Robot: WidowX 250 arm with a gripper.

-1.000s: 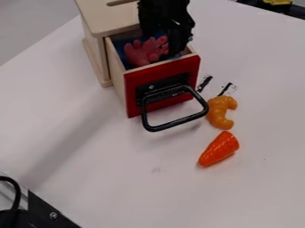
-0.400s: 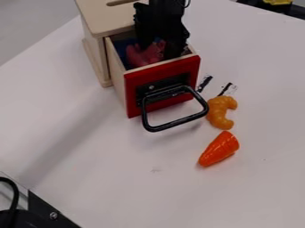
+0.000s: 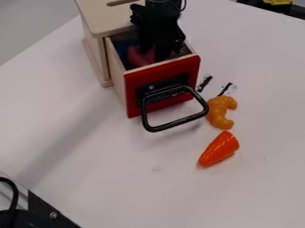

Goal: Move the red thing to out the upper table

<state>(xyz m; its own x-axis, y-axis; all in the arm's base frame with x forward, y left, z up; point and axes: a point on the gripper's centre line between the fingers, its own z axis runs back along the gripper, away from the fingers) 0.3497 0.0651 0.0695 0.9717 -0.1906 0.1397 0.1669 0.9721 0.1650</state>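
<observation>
Closest to me, at the lower left corner, is a black bracket (image 3: 52, 215) with a screw in it, cut off by the view's edge, and a black cable (image 3: 16, 196) curls beside it. On the smooth white table (image 3: 89, 173) lies a glossy orange cone, carrot-like (image 3: 219, 149), its narrow end pointing down and left. Just beyond it is a lumpy, curved, croissant-like piece (image 3: 221, 111), golden orange and plastic-looking.

Next comes a rounded black handle (image 3: 179, 121), standing out from the flat red front (image 3: 134, 91) of a pulled-out wooden drawer (image 3: 118, 75). Dark marks (image 3: 204, 83) on the table sit beside the drawer; I can't make out what they are. Inside, against a dark blue patch, is the pinkish-red thing (image 3: 139, 58), partly hidden by the drawer front and the black gripper (image 3: 153, 50), so its full shape is lost. The gripper hangs down into the drawer from the top edge; how far open it is, and whether it has hold of the red thing, I can't tell.

Behind is the pale wooden box (image 3: 110, 20), smooth and straight-sided, with an oblong slot (image 3: 122, 2) cut off at the top. A yellow item (image 3: 278, 2) is cropped at the far right.
</observation>
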